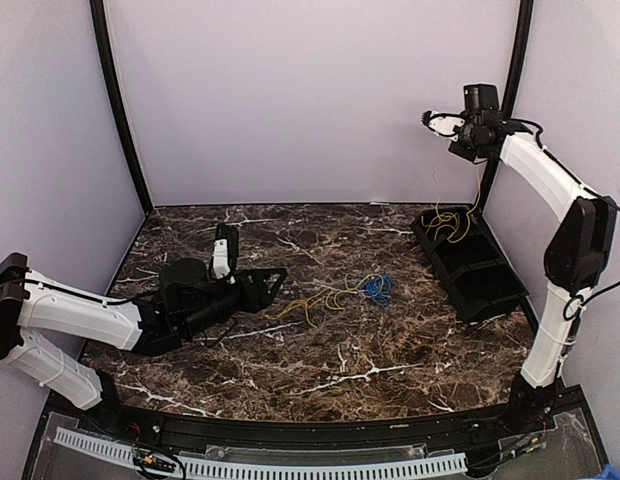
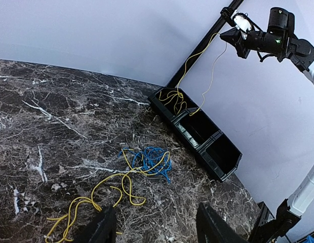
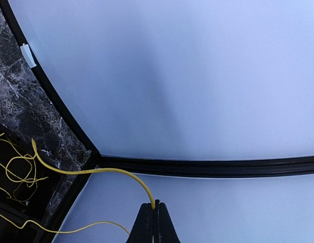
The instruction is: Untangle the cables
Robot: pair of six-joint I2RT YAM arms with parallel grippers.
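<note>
**Right fingers pinch a yellow cable aloft; left fingers open before the tangle**

Right gripper (image 3: pixel 155 206): jaws fully closed, with a yellow cable (image 3: pixel 96 171) clamped between the tips. The gripper sits high above the table (image 1: pixel 290 370), near the back right corner post. From the tips the cable arcs out and drops well below the fingers into the black bin (image 1: pixel 482 280). Its slack lies there in loose coils, in the end compartment furthest from the arm bases. A second thin yellow strand also hangs below the fingers toward that bin. Cannot tell whether it is the same cable doubled back or another one.

Left gripper (image 2: pixel 154 225): jaws spread wide, nothing between them, well above the table. Just ahead of the fingertips lies a loose yellow cable (image 2: pixel 106 188) in open loops on the marble. Further ahead of them is the blue bundle (image 2: pixel 149 161), in small tight coils. Yellow strands run into and across it, touching and intertwined. This tangle lies well apart from the bin and from the right fingers
</note>
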